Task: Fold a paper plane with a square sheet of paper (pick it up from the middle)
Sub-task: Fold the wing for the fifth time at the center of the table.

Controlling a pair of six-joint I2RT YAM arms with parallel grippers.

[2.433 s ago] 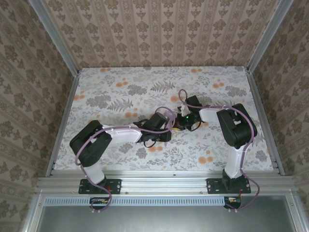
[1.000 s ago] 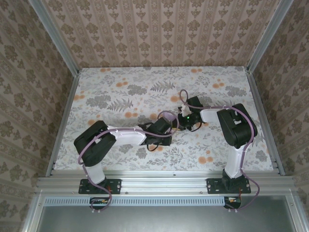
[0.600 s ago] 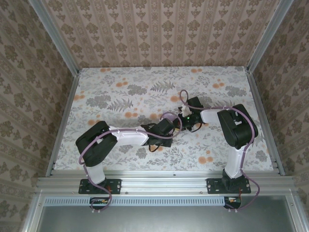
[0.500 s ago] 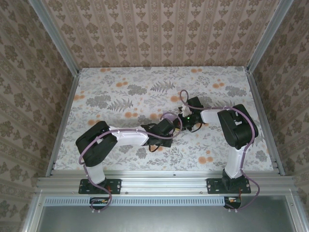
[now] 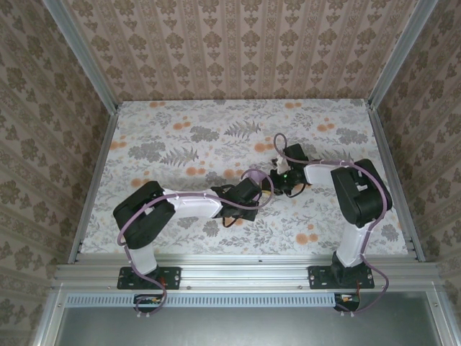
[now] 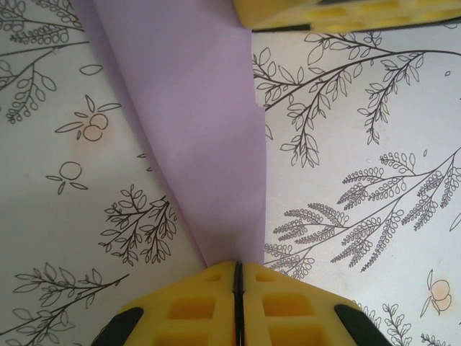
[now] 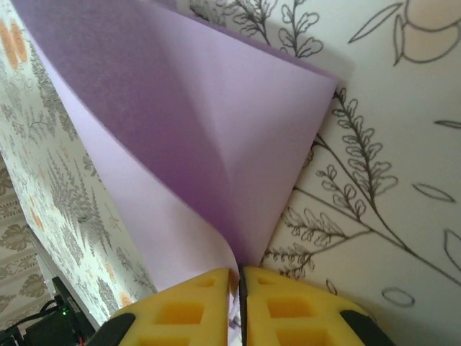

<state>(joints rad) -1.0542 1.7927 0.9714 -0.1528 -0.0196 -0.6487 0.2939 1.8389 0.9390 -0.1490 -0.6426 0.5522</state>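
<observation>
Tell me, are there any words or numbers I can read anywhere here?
None: no words, numbers or signs can be read.
The paper is plain purple; the table and walls carry only flowers and leaves.

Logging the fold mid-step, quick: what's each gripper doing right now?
Left gripper: closed, pinching the purple paper.
Right gripper: opening on the same purple paper.
</observation>
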